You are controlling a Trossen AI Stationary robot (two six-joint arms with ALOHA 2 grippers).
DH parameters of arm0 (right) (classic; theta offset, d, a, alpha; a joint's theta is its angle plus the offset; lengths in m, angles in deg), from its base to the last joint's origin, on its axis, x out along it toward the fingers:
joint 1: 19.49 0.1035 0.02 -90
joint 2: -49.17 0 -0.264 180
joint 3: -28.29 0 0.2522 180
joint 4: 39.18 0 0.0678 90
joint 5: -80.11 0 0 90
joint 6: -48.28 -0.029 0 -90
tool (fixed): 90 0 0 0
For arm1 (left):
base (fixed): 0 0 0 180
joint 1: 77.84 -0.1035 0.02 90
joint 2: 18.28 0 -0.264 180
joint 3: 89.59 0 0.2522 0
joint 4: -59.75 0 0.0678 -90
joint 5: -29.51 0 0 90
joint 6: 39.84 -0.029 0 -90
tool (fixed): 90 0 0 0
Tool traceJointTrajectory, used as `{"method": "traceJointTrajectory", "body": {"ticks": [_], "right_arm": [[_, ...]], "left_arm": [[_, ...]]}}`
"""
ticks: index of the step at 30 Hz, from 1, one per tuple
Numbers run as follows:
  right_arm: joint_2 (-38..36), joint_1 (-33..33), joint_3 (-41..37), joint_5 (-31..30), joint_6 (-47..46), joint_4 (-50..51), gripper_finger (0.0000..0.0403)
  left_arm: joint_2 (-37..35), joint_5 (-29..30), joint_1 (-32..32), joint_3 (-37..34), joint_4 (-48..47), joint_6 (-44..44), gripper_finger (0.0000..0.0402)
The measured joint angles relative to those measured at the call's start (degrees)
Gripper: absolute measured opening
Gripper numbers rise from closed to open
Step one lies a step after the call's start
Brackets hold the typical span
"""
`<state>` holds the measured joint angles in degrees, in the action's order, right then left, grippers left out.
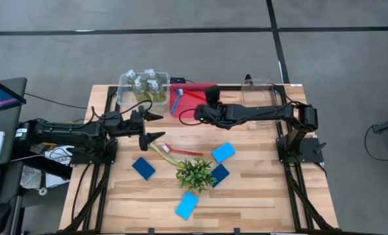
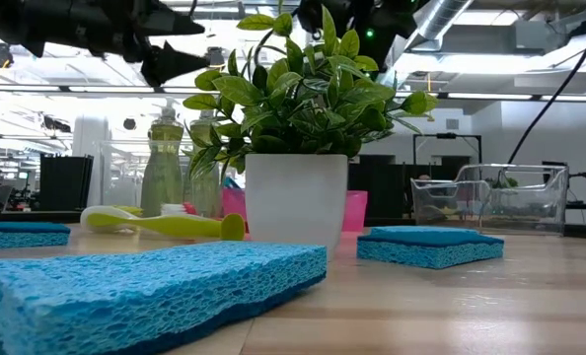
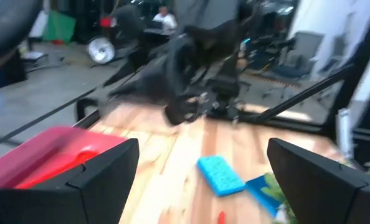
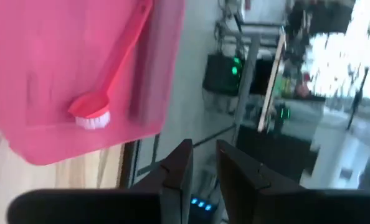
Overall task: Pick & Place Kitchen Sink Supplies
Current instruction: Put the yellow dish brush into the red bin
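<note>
Now: red brush (image 4: 113, 65) is seen lying in the red bin (image 1: 189, 98), right hand (image 1: 211, 95) above it.
Right fingers are nearly together, nothing held, judged just released. Left hand (image 1: 149, 127), spread wide and empty, hangs high over the table, likely for the yellow brush (image 1: 162, 152). Sponges (image 1: 223, 153) are left near the plant (image 1: 195, 172).

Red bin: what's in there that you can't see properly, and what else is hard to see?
- Red bin, high view: the right end effector and its arm cover part of the inside; a red brush and something blue show.
- Bottles, low view: the plant hides some, so no count.
- Left wrist view: motion blur smears the other arm's end effector.
- Clear bin, low view: contents too faint.
</note>
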<state>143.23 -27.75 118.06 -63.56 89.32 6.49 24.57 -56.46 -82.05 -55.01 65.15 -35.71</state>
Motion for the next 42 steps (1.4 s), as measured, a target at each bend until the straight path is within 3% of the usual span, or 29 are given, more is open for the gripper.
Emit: {"method": "traceJointTrajectory", "body": {"ticks": [5, 9, 13, 19, 27, 35, 42], "right_arm": [[-0.9, 0.8, 0.0, 1.4, -13.4, 7.9, 0.0063], [-3.1, -0.3, -0.1, 8.9, -25.0, 16.9, 0.0063], [-7.3, -2.1, -3.6, 13.7, -31.7, 18.1, 0.0063], [-16.1, -3.1, -13.9, 14.2, -34.9, 9.2, 0.0063], [-25.4, -0.3, -28.9, 16.2, -40.8, -3.0, 0.0063], [-27.3, 4.8, -38.1, 16.2, -43.6, -14.2, 0.0063], [-27.8, 5.7, -38.8, 16.1, -41.1, -15.8, 0.0063]], "left_arm": [[0.0, 4.0, 0.0, 0.0, -4.8, 0.0, 0.0356], [-0.2, 4.1, 0.0, 0.0, -7.3, 0.0, 0.0356], [-1.6, 4.1, 0.0, 0.5, -11.1, 0.7, 0.0356], [-2.4, 5.7, 2.2, 3.6, -16.9, 0.7, 0.0356], [-0.3, 19.0, 11.7, 5.8, -17.4, -5.4, 0.0356], [0.4, 27.1, 19.5, 6.9, -26.3, -5.4, 0.0356], [0.9, 22.5, 20.0, 4.4, -27.7, -0.8, 0.0356]]}}
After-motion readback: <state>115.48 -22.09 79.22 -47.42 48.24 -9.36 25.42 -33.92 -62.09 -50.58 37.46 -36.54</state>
